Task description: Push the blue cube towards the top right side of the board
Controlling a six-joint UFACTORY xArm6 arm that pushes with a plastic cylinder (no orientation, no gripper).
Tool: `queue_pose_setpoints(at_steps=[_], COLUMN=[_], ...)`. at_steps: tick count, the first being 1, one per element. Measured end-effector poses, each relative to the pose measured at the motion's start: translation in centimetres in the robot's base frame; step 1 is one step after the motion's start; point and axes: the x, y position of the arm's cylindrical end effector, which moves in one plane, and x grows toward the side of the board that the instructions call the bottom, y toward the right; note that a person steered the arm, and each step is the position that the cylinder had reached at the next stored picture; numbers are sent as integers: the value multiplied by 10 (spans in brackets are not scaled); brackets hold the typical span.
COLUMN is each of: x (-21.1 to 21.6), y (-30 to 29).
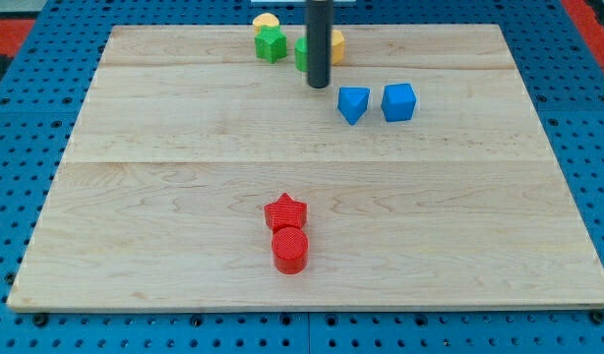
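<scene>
The blue cube [399,101] sits on the wooden board [184,177], right of centre in the upper half. A blue wedge-like block [353,103] lies just to its left, with a small gap between them. My tip [318,85] is at the end of the dark rod that comes down from the view's top. It stands up and to the left of the blue wedge-like block, apart from it, and further left of the blue cube.
A green block [271,44] and a yellow block [266,22] sit near the top edge. Another green block [301,53] and a yellow block [336,45] are partly hidden behind the rod. A red star [285,211] touches a red cylinder [290,249] at bottom centre.
</scene>
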Motion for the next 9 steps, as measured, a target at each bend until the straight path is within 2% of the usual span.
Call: queue_pose_setpoints(at_steps=[1, 2, 3, 4, 6, 7, 9], x=[5, 29, 31, 11, 29, 15, 6], y=[50, 73, 111, 122, 64, 58, -27])
